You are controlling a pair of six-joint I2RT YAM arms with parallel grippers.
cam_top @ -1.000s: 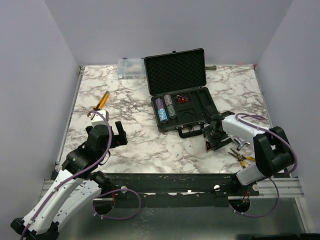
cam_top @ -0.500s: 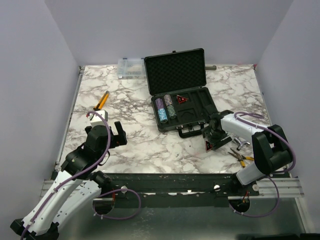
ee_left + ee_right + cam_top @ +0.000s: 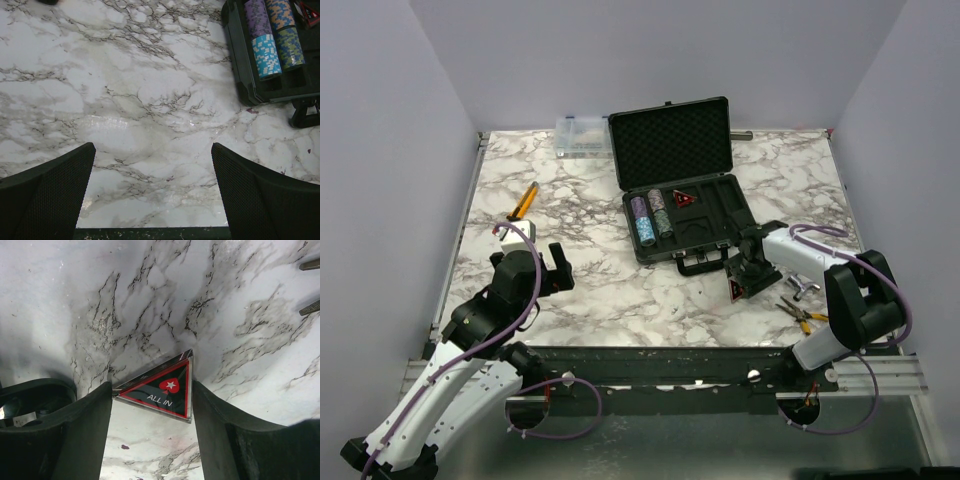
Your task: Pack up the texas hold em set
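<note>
The black briefcase (image 3: 705, 222) lies open in the middle of the table, foam lid up. Its tray holds short chip stacks (image 3: 651, 216) and one red-black triangle (image 3: 684, 199). The chip stacks (image 3: 272, 37) also show in the left wrist view. My right gripper (image 3: 738, 285) sits just in front of the case and is shut on the second red-black triangle (image 3: 162, 391), marked ALL IN, which still rests on the marble. My left gripper (image 3: 542, 266) is open and empty over bare marble at the left; its fingers (image 3: 47, 192) frame nothing.
A clear plastic organiser box (image 3: 582, 136) stands at the back, left of the lid. An orange-handled tool (image 3: 525, 201) lies at the left. Pliers (image 3: 802, 315) lie right of my right gripper. The case handle (image 3: 306, 111) shows at the left wrist view's right edge.
My right gripper has closed on the triangle. The left arm has not moved.
</note>
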